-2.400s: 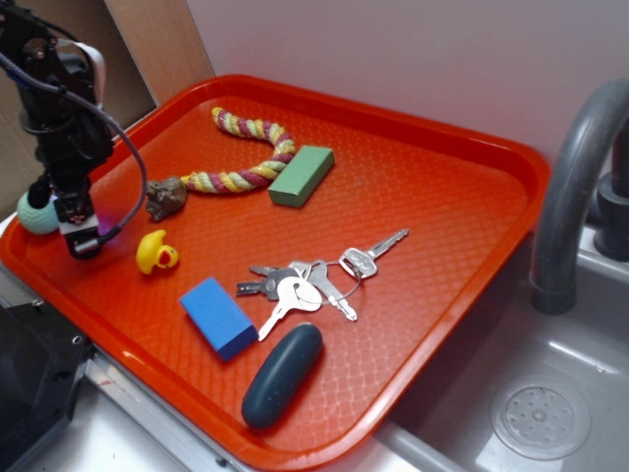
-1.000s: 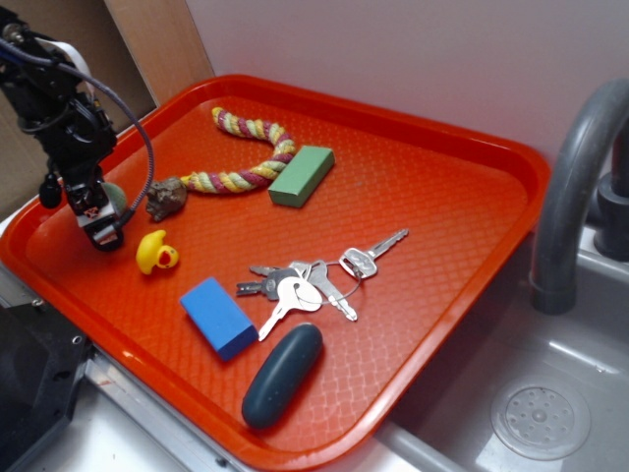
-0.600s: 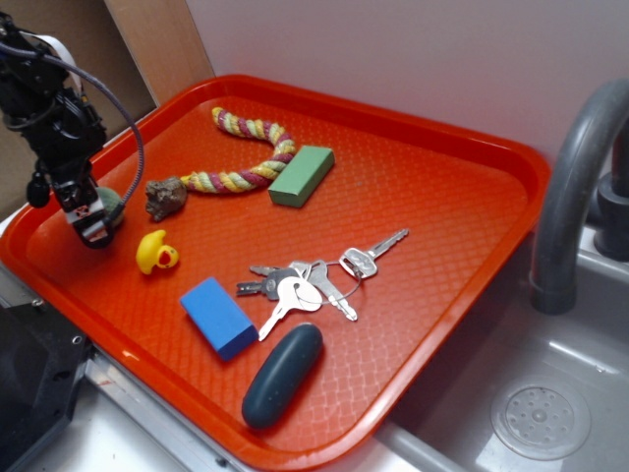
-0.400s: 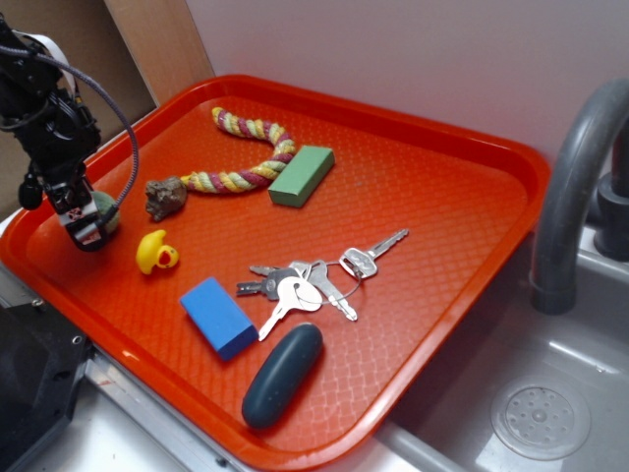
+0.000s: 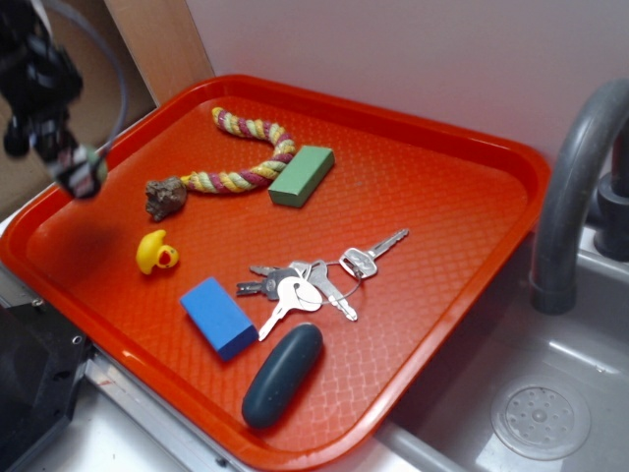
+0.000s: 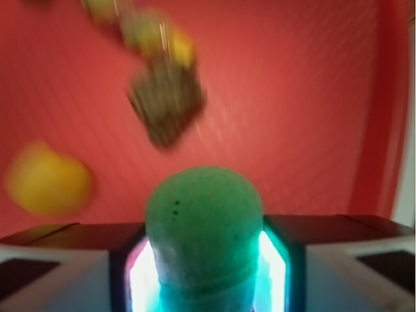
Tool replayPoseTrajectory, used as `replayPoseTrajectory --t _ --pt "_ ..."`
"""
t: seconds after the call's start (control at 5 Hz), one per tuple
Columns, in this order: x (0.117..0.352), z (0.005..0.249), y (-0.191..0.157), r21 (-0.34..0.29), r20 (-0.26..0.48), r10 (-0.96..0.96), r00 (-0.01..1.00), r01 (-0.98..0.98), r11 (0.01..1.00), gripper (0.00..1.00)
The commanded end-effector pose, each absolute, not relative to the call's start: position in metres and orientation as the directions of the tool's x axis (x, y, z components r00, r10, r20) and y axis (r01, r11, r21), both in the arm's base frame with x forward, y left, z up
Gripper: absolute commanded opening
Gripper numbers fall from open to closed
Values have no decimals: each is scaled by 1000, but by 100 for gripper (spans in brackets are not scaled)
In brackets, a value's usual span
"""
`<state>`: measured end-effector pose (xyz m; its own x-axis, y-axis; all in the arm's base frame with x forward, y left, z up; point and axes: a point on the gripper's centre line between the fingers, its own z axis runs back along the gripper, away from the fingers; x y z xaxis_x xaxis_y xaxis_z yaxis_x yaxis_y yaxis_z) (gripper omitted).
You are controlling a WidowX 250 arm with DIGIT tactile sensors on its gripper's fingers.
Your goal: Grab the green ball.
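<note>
Your claw (image 5: 81,172) is clamped on the green ball (image 6: 203,227), which sits pinched between its two fingers and clear of the red tray (image 5: 442,197), above the tray's left end. On the tray beneath you, near that end, lie the yellow duck (image 5: 155,253) and the brown lump (image 5: 165,197).

Motion blur and cropped edges

We see the gripper (image 5: 79,169) smeared, its arm cut off top left; wrist view blurs the yellow duck (image 6: 47,179) and the ball's (image 6: 203,221) lower part is cropped.
</note>
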<state>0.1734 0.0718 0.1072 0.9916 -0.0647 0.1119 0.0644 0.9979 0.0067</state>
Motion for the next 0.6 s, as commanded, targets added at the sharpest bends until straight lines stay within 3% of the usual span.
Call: replayPoseTrajectory --t 0.0,0.2,0.4 --pt "219 216 19 0 239 211 948 -217 976 0" --pt "223 248 9 -21 244 227 943 -229 973 0" --pt "227 237 12 -10 223 235 946 -239 971 0"
